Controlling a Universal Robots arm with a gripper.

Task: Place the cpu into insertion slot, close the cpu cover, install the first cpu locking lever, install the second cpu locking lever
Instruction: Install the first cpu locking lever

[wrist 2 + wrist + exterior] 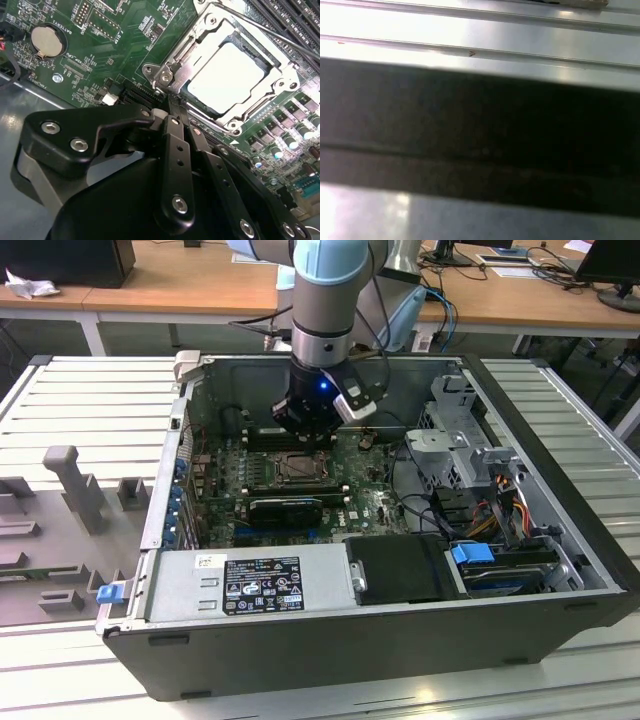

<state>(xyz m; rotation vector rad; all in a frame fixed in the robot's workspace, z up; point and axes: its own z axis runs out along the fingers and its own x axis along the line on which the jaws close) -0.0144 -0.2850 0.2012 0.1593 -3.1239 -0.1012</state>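
Observation:
The cpu [227, 75] lies flat in the insertion slot [298, 469] on the green motherboard, its pale metal top showing through the window of the cpu cover [200, 35]. The cover is down over the chip. A thin metal locking lever [270, 31] runs along the socket's far side. My gripper [173, 111] is shut, its two black fingers [170, 150] pressed together with nothing seen between them. The tips sit right at the socket's near corner. In the exterior view the gripper [308, 435] hangs just behind the socket, inside the open computer case.
A coin battery [44, 40] and long black memory slots [295, 20] flank the socket. A black card [285, 508] lies in front of it, with the power supply [250, 585] beyond and a drive cage [450, 440] with cables to the exterior view's right. A dark case wall [480, 130] is close by.

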